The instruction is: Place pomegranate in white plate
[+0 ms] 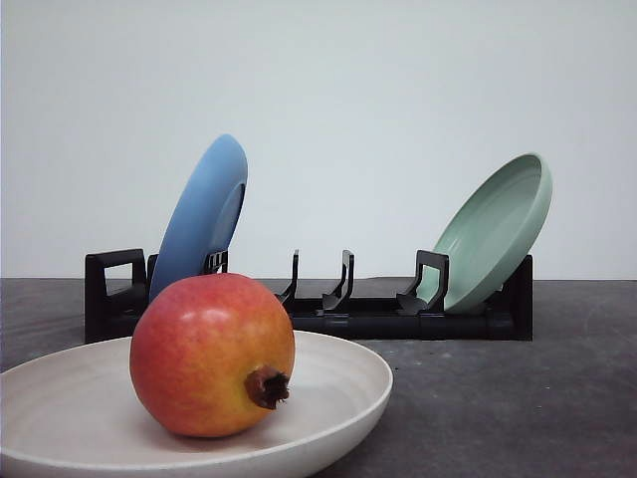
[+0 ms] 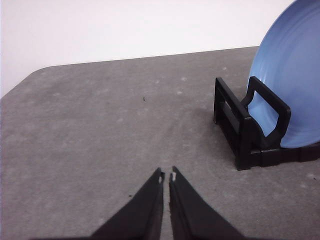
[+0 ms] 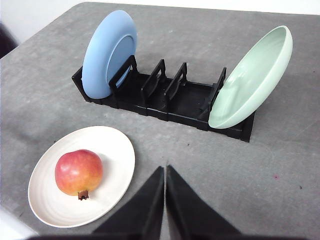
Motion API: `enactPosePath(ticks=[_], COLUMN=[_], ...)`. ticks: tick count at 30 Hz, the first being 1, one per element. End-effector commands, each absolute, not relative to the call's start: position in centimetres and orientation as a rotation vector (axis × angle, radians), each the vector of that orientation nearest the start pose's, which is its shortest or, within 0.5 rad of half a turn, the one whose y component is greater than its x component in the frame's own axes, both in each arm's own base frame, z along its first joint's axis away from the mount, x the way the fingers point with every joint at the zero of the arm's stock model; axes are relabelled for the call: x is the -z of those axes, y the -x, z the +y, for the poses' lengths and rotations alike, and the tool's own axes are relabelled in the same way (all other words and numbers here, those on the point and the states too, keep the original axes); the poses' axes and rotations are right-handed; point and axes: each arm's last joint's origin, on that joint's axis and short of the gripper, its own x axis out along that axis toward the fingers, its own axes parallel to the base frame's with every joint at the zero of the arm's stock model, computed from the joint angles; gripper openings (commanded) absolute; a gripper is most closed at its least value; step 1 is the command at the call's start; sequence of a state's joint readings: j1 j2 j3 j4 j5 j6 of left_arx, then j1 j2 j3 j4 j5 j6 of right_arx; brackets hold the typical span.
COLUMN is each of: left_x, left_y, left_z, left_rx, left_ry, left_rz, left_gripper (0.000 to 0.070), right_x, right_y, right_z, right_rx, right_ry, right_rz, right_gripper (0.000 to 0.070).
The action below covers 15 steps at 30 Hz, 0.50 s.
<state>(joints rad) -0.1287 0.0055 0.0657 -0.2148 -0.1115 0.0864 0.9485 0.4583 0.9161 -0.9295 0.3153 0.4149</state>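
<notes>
The pomegranate (image 1: pixel 212 355) is sitting inside the white plate (image 1: pixel 343 398) on the grey table (image 1: pixel 518 398).

Going left to right in the front view, the fruit is resting on the plate's floor with its dark crown pointing toward the camera and to the right; behind it a black rack (image 1: pixel 398 317) is holding a blue plate (image 1: pixel 199 214) leaning in its left end and a mint-green plate (image 1: pixel 495 231) leaning at its right end, with bare slots between them. The left gripper (image 2: pixel 166 176) is hovering over bare table beside the rack's blue-plate end, its fingers pressed together on nothing. The right gripper (image 3: pixel 165 170) is hanging above the table just beside the white plate, fingers likewise closed and empty, apart from the fruit.
</notes>
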Motion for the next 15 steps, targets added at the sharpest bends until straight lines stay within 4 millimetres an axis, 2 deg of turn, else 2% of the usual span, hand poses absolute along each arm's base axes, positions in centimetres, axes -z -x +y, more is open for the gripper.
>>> enactPosePath(ticks=[1, 8, 15], left_x=[-16.2, -15.6, -15.0], left_y=[-9.4, -9.6, -9.6], left_z=[-0.9, -0.6, -0.4], left_rx=[0.030, 0.014, -0.010], left_ry=[-0.110, -0.097, -0.093], left_rz=[0.123, 0.105, 0.169], left_gripper=[0.0000, 0.0000, 0.0000], right_x=[-34.2, -34.2, -34.2], right_y=[-4.3, -4.3, -4.3], right_z=[4.5, 4.5, 4.5], right_rx=[-0.541, -0.541, -0.541], right_ry=[-0.109, -0.109, -0.109], right_rz=[0.491, 0.490, 0.490], right_gripper=[0.0000, 0.0000, 0.0000])
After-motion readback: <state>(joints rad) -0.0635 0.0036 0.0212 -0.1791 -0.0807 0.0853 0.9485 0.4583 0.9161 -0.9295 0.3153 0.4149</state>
